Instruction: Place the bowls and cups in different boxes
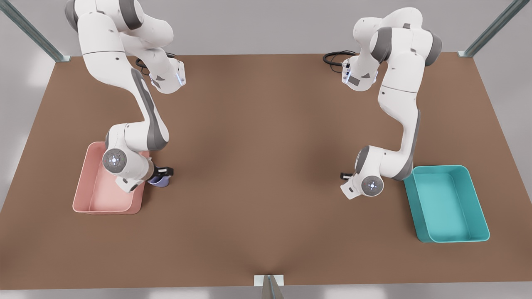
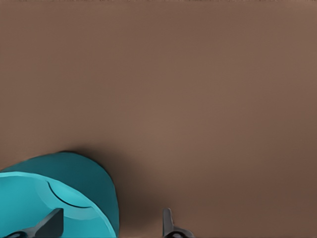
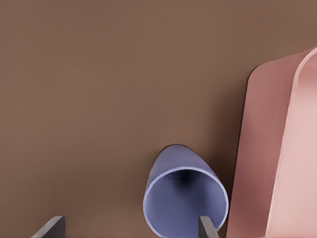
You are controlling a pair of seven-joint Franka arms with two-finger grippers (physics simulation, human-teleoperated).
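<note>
Lavender cup [image 3: 185,198] upright on the brown table [image 1: 266,166], just beside the pale pink tray [image 3: 287,148], apart from its outer wall by a thin strip of table. Seen in the front view at the tray's right edge [image 1: 159,180], under the right hand [image 1: 163,171]. Right hand [image 3: 131,228] spread wide above the cup, one fingertip [image 3: 207,227] over the cup's rim on the tray side, the other out over bare table; nothing gripped. Right arm bent down low over the pink tray [image 1: 89,187] at the front view's left, wrist pointing toward the table.

Teal bowl [image 2: 54,198] on the table, partly beneath the left hand [image 2: 111,225]. Fingers apart: one fingertip [image 2: 49,223] over the bowl's inside, the other beyond its rim over bare table; nothing clamped. Whether that fingertip touches the bowl cannot be told. Left arm folded down at the front view's right, the left hand [image 1: 346,176] low, near the teal tray [image 1: 478,199] but clear of it.
</note>
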